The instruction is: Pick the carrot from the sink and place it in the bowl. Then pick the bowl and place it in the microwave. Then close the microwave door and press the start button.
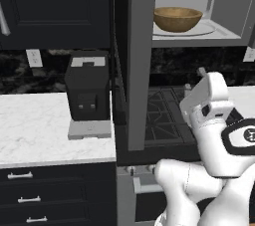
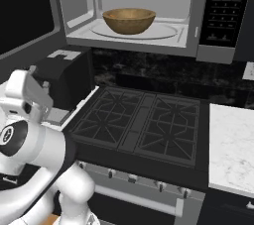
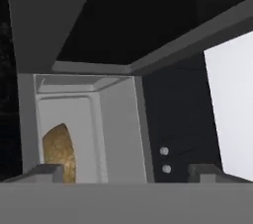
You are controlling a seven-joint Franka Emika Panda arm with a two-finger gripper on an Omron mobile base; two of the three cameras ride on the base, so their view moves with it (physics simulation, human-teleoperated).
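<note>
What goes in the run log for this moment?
bowl: on turntable in microwave | microwave door: open | fingers: open, empty

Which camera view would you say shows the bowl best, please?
The right base view: the whole bowl sits unobstructed on the turntable. The left base view shows it partly behind the open door; the hand view catches just a sliver.

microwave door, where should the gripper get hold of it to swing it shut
Judging from the left base view, the microwave door stands wide open, edge-on toward the robot, left of the bowl. Its handle isn't clearly visible, so push the broad outer face near the free edge, coming from the left.
</note>
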